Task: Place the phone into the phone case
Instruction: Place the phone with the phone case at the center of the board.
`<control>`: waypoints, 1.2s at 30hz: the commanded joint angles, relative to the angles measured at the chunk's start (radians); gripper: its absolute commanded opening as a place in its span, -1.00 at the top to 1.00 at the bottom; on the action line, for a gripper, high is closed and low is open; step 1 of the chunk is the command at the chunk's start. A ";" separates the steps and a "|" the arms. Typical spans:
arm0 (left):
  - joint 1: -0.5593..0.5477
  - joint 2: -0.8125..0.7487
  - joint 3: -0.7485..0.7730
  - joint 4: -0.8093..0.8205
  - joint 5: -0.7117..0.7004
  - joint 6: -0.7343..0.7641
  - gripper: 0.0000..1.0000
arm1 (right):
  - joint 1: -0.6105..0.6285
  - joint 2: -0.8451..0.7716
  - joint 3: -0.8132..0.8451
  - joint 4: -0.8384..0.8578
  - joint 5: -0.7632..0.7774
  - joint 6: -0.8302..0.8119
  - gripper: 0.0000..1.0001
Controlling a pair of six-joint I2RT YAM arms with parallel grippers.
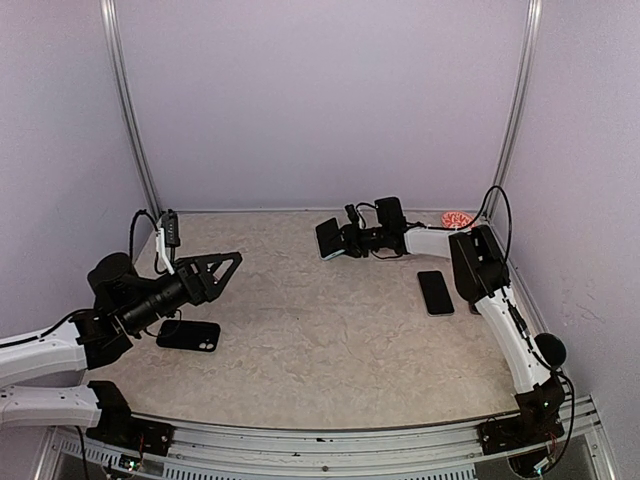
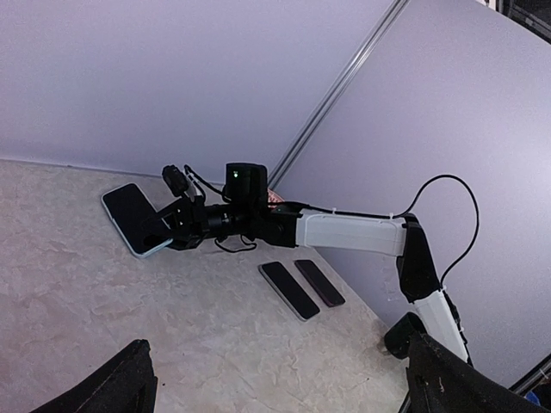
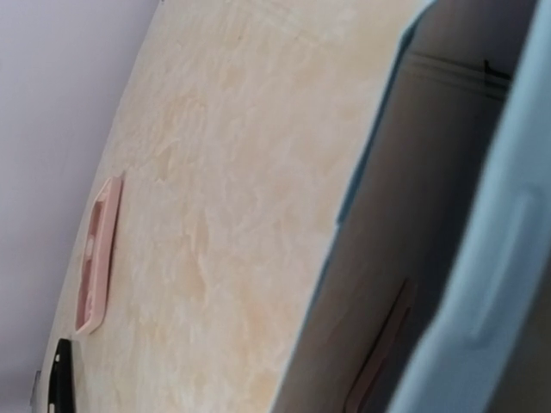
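A phone in a light blue case (image 1: 327,238) stands tilted on edge at the back middle of the table. My right gripper (image 1: 343,240) is at its right edge, and I cannot make out how far the jaws stand apart. The left wrist view shows the same phone (image 2: 136,219) against the right gripper (image 2: 176,228). Seen from the right wrist, the blue case (image 3: 482,258) fills the right side and no fingers show. A bare black phone (image 1: 435,292) lies flat beside the right arm. My left gripper (image 1: 228,272) hovers wide open at the left, holding nothing.
A black case or phone back with a camera cutout (image 1: 188,335) lies under the left arm. A pink case (image 1: 457,218) lies in the back right corner. Two dark phones (image 2: 288,290) (image 2: 320,282) lie side by side near the right wall.
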 commanded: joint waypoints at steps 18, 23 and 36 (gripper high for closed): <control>0.007 0.011 -0.059 0.108 -0.010 -0.031 -0.98 | 0.023 -0.281 -0.317 -0.231 0.227 -0.264 -0.30; 0.007 0.011 -0.062 0.114 -0.010 -0.035 -0.98 | 0.034 -0.348 -0.420 -0.253 0.287 -0.312 -0.31; 0.005 0.015 -0.083 0.141 -0.027 -0.063 -0.98 | 0.115 -0.339 -0.458 -0.201 0.231 -0.313 -0.30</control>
